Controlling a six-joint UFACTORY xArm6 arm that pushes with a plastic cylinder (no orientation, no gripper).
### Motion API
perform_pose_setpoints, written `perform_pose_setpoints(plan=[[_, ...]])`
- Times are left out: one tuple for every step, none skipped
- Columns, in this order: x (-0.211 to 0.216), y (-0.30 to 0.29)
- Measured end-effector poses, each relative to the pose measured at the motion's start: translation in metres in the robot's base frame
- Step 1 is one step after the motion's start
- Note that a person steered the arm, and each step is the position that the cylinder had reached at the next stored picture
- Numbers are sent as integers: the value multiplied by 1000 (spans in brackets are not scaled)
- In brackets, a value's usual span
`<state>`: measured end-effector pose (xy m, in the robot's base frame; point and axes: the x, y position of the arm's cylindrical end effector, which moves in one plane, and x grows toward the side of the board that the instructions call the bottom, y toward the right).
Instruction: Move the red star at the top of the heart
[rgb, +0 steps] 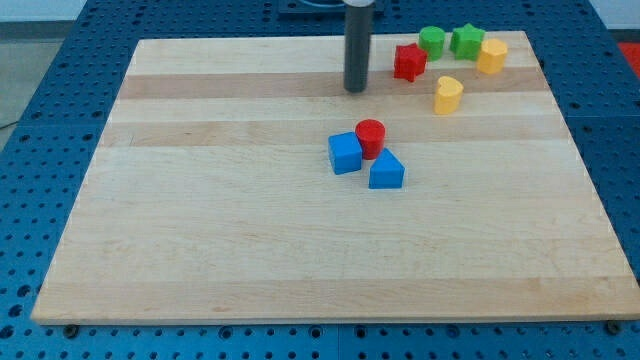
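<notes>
The red star (408, 62) lies near the view's top, right of centre, on the wooden board (200, 230). The yellow heart (448, 95) lies just below and to the right of it, a small gap apart. My tip (355, 89) stands on the board to the left of the red star, about a block's width away, touching no block. The dark rod rises straight up from it out of the view's top.
A green cylinder (432, 41), a green star (466, 41) and a yellow block (491, 56) sit in a row at the top right. A red cylinder (370, 137), a blue cube (345, 153) and a blue triangle block (386, 171) cluster at the centre.
</notes>
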<state>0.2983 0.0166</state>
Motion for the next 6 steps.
perform_pose_setpoints(plan=[[-26, -6], [-36, 32], [-31, 80], [-27, 114], [-10, 106], [1, 104]])
